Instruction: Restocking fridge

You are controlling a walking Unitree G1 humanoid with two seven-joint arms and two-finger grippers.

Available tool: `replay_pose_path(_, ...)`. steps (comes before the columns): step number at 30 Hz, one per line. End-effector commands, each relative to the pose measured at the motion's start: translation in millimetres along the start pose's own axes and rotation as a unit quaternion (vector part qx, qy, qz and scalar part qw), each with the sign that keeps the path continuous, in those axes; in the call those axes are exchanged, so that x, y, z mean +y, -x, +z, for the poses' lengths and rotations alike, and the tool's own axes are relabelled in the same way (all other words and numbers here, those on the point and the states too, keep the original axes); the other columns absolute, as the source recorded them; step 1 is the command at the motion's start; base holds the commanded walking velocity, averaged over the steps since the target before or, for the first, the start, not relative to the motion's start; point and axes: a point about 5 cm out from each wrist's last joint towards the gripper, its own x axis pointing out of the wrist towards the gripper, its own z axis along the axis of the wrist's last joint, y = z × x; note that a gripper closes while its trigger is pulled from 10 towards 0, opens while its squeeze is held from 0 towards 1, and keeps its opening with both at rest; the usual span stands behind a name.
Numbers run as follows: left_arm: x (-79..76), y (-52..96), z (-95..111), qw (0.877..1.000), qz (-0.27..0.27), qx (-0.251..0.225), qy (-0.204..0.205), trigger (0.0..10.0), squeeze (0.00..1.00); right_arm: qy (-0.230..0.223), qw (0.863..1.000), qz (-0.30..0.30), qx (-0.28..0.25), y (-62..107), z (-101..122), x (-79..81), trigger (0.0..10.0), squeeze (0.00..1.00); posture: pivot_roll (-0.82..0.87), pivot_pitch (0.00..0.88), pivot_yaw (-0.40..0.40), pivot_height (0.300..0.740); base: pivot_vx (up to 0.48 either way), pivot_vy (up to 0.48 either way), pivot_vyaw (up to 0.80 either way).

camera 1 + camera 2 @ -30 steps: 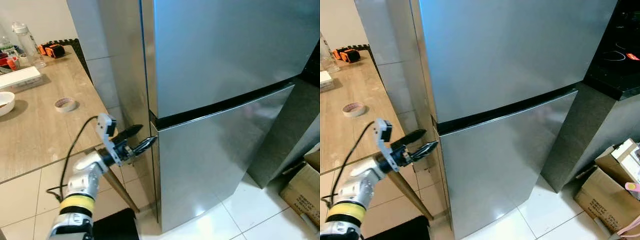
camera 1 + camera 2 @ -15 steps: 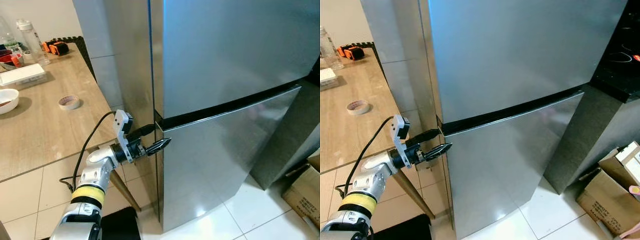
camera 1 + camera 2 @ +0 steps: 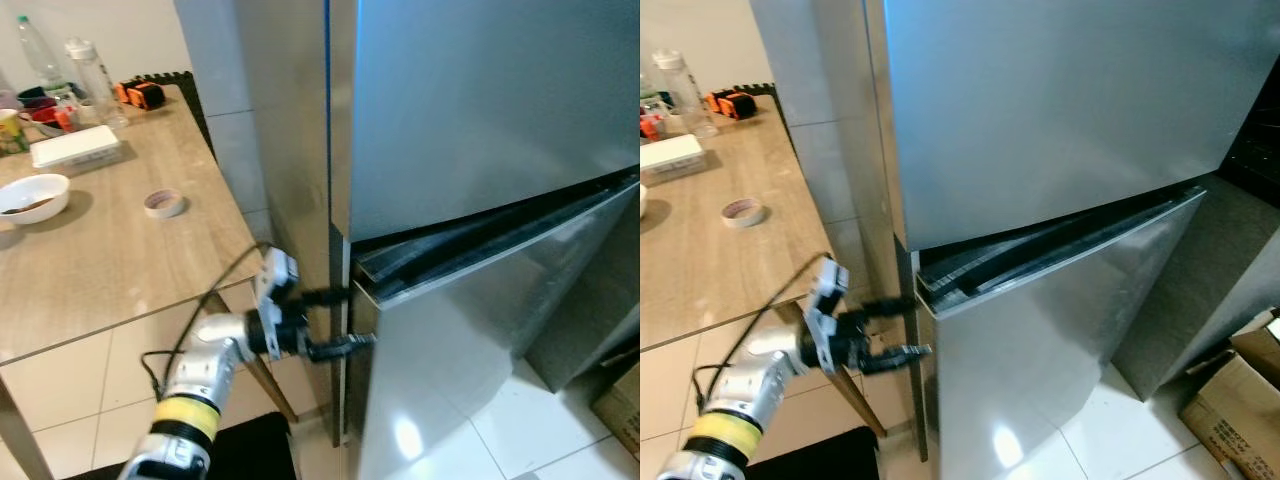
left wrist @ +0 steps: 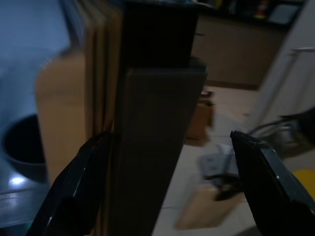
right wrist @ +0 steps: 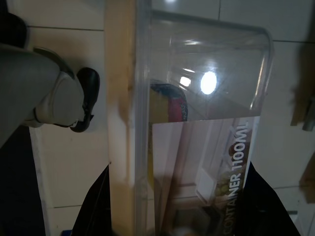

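Note:
The steel fridge has a shut upper door. Its lower door stands a little ajar, with a dark gap along its top. My left gripper is at the lower door's left edge, open, one finger on each side of that edge. In the left wrist view the door edge stands between the fingers. My right gripper is shut on a clear plastic container labelled 1100ML, held low over the tiled floor.
A wooden table stands close on the left with a tape roll, a bowl, a white box and bottles. Its slanted leg is beside my left arm. Cardboard boxes sit at the lower right.
The lower fridge door has come ajar at its left edge. My left gripper has moved from beside the door seam onto the door's edge. The camera has shifted left.

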Motion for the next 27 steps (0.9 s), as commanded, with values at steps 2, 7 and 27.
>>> replay_pose_path(2, -8.0, -15.9, -1, 0.999, -0.033, -0.002, 0.007, 10.0, 0.00, -0.006, 1.000, -0.002, 0.007, 0.6, -6, 1.5, 10.0, 0.00, -0.15, 0.002, 0.011, 0.740, 0.000, 0.000, 0.00)
replay_pose_path(7, -17.3, 3.7, -17, 0.999, 0.007, -0.006, 0.054, 10.0, 0.00, -0.006, 1.000, 0.002, 0.010, 0.1, -7, 6.0, 10.0, 0.00, -0.14, 0.000, 0.013, 0.740, 0.000, 0.000, 0.00)
replay_pose_path(27, -116.9, 159.7, -197, 0.685, 0.602, 0.138, 0.385, 10.0, 0.00, -0.008, 1.000, 0.009, 0.015, -3.6, 4, 14.7, 10.0, 0.00, -0.09, 0.000, -0.002, 0.740, 0.000, 0.000, 0.00)
